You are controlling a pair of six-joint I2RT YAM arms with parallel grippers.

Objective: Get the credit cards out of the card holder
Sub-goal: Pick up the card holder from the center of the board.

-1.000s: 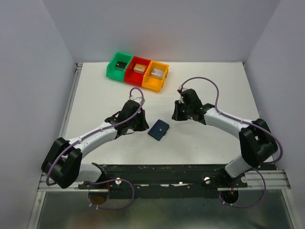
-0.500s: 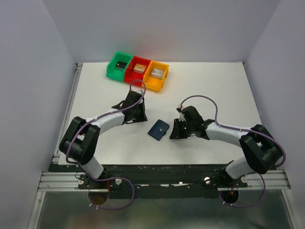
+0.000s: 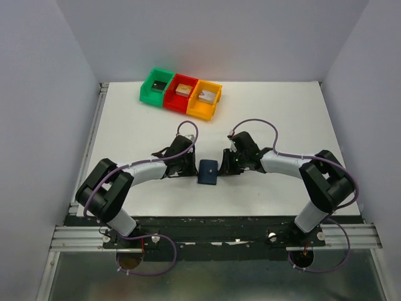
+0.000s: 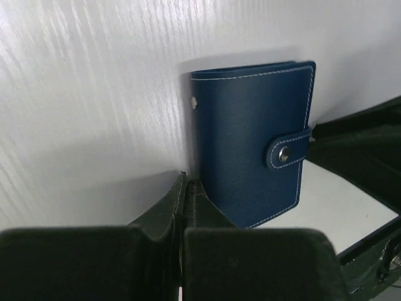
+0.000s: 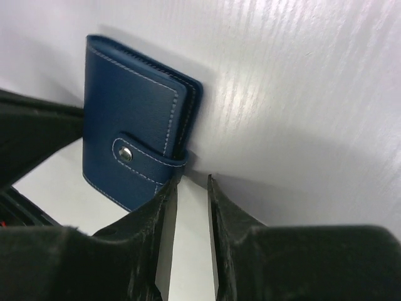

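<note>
The navy blue card holder (image 3: 208, 171) lies flat on the white table between my two grippers, snapped shut by its strap. The credit cards are hidden inside it. In the left wrist view the card holder (image 4: 250, 144) has my left gripper (image 4: 187, 183) shut with nothing in it, its tips against the holder's near left corner. From above, that left gripper (image 3: 191, 167) sits at the holder's left edge. My right gripper (image 5: 191, 182) stands a little open and empty; one finger touches the card holder (image 5: 131, 132) by the strap end. In the top view the right gripper (image 3: 224, 166) is at the holder's right edge.
Green bin (image 3: 156, 86), red bin (image 3: 182, 92) and orange bin (image 3: 205, 99) stand in a row at the back left, each with a small block inside. White walls enclose the table on three sides.
Both arms have swung inward and down to the card holder, one at each side. The holder has turned and shifted slightly. The right jaws have widened; the left stay shut.
</note>
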